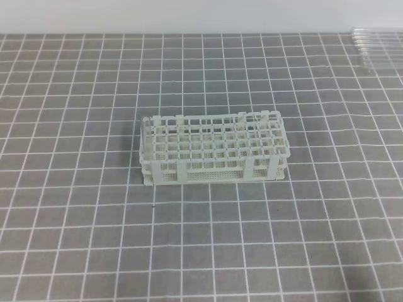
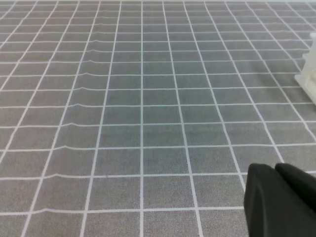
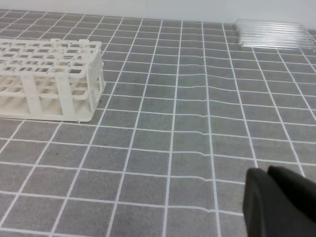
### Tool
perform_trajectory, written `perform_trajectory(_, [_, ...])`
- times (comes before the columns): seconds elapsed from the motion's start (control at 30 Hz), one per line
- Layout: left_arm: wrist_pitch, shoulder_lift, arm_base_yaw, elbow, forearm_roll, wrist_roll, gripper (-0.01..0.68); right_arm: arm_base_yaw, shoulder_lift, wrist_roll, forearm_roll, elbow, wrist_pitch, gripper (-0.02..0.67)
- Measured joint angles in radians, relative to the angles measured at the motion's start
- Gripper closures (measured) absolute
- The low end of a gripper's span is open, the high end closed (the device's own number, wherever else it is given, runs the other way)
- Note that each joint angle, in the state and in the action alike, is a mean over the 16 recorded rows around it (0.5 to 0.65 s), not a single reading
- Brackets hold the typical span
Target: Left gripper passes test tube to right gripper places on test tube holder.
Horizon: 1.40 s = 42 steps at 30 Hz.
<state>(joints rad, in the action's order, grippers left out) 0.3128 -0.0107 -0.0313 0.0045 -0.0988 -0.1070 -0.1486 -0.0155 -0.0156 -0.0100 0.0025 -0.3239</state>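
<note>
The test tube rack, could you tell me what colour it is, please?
White; the rack shows best in the exterior high view, standing on the grey gridded mat.

A grey mat (image 1: pixel 75 189) with white grid lines meets a pale wall (image 1: pixel 189 16).

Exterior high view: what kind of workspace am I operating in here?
Probably a lab-style test bench: a white plastic lattice test tube rack stands mid-surface on a grey mat with a white grid, and a row of clear glass tubes lies at the far right edge.
</note>
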Motion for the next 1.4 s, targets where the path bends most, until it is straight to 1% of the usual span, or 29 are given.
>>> perform_trajectory(1.4, [0.014, -0.002, 0.000, 0.000, -0.011, -0.008, 0.675, 0.000, 0.004, 0.000, 0.000, 0.000, 0.001, 0.662])
